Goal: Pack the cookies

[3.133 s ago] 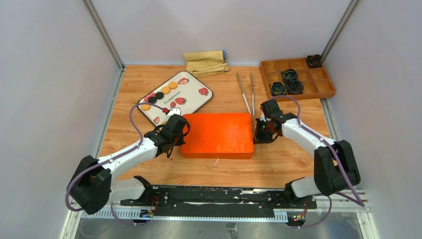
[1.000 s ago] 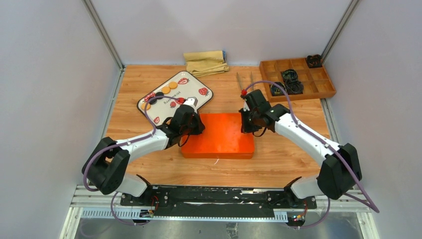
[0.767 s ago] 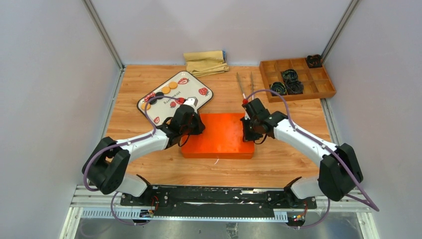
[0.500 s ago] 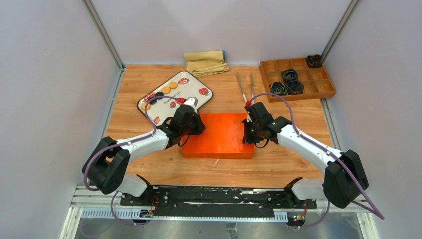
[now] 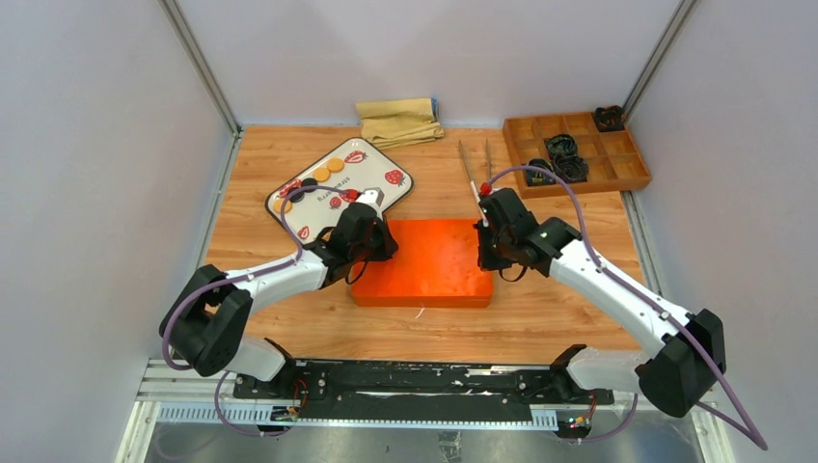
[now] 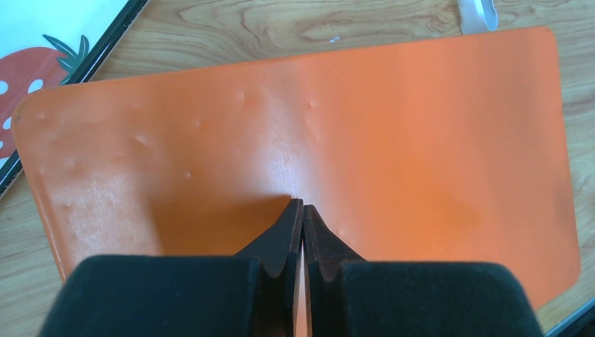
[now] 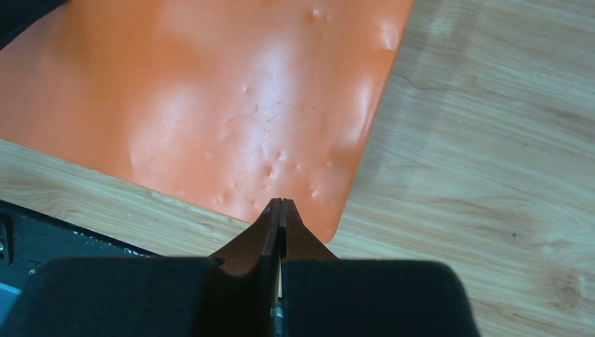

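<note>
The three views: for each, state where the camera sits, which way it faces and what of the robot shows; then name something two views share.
Top external: above and behind the robot, facing down over the table; left arm, right arm, left hand and right hand show.
Left wrist: on that wrist, facing down at the orange box; its shut fingers show.
Right wrist: on that wrist, facing down at a box corner; its shut fingers show.
Shared: left wrist and top external both show the strawberry tray.
</note>
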### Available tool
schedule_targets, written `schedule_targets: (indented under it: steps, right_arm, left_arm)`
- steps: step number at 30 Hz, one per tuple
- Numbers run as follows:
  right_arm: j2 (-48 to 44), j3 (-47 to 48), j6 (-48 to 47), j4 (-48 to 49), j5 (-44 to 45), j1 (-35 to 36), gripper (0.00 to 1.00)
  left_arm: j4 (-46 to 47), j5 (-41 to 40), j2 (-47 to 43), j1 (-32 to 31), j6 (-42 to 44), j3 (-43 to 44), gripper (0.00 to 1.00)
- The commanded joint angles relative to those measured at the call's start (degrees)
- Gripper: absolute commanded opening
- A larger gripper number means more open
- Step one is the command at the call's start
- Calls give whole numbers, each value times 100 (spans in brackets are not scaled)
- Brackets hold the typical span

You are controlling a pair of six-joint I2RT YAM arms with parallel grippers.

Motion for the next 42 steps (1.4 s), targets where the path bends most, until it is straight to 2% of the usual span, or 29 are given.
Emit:
schedule_targets:
  steps: [1,9,12,23,29,37,42]
  right_arm:
    - [-172,-178,17,-476,232,80,0]
    - [-242,-1488,406,-468,-165,112,0]
    - [-304,-1642,485,-488,-192,121,0]
    - [-291,-28,174,-789,438,138,0]
    - [644,611,-113,-471,980,57,0]
    - [2218,1302,-418,24,825,-466,0]
    - [2557,1264,-466,54,695,-699,0]
  left_arm:
    - [-649,94,110,-32,108,-149,8]
    - [-697,88,-1,-33,134,-129,8]
    - [-710,103,-41,-31,135,-129,8]
    - [-814,8,-245,-30,153,-198,8]
    - [-1184,-269,-384,-29,377,99,8]
    - [-1401,-298,-404,-34,554,375,8]
    - [-1333,-208,-356,-29,498,258,8]
